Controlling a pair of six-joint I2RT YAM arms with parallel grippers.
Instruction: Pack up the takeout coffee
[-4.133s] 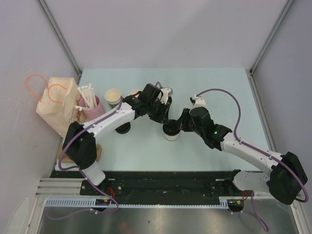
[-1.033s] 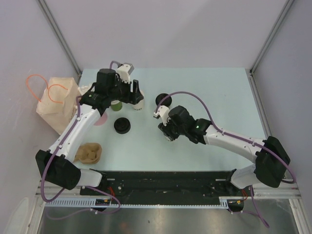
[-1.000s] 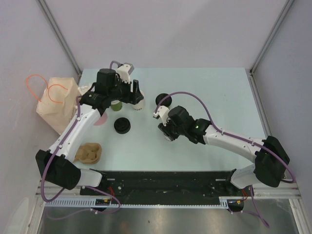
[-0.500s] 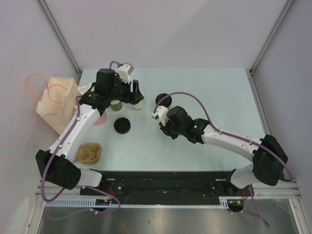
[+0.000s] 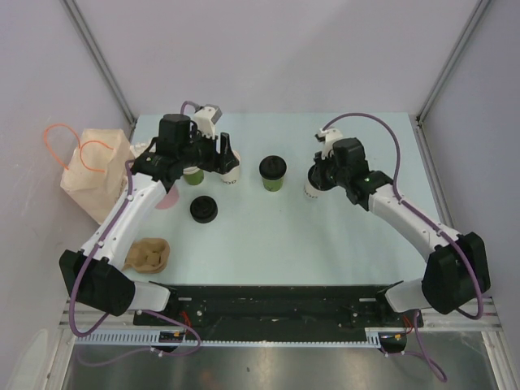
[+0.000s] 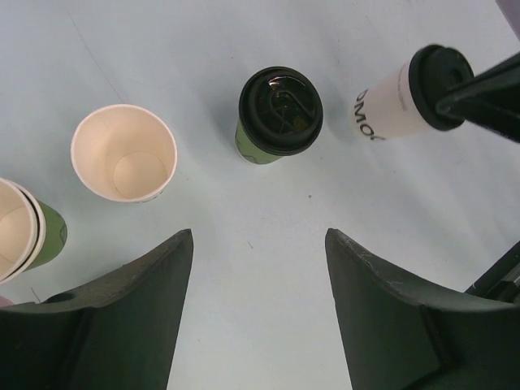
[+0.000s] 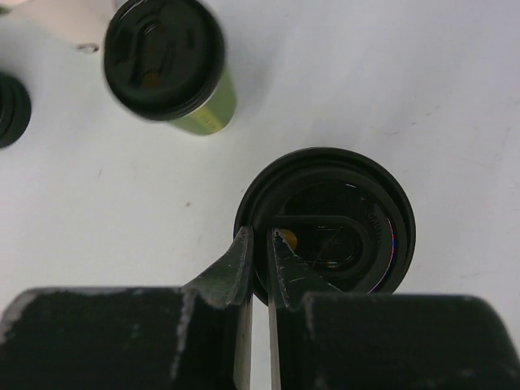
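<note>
The green-sided takeout cup [image 5: 272,173] stands upright at the table's middle back with its black lid on, and also shows in the left wrist view [image 6: 279,114] and the right wrist view [image 7: 168,61]. To its right, my right gripper [image 5: 318,180] is shut on the lid rim of the white-sided cup [image 5: 312,190], one finger inside the rim and one outside [image 7: 260,240]. That cup [image 6: 404,96] looks tilted in the left wrist view. My left gripper [image 5: 227,157] hangs open and holds nothing [image 6: 258,244], above an open white cup [image 6: 123,153].
A loose black lid [image 5: 203,210] lies left of centre. Stacked open cups [image 6: 24,231] stand under the left arm. The beige bag [image 5: 91,166] sits at the left table edge. A brown cup carrier [image 5: 148,253] lies near the front left.
My right gripper has shut on the white cup's lid rim and carried the cup from the table's middle toward the back right. The left arm has moved up and toward the back left.
</note>
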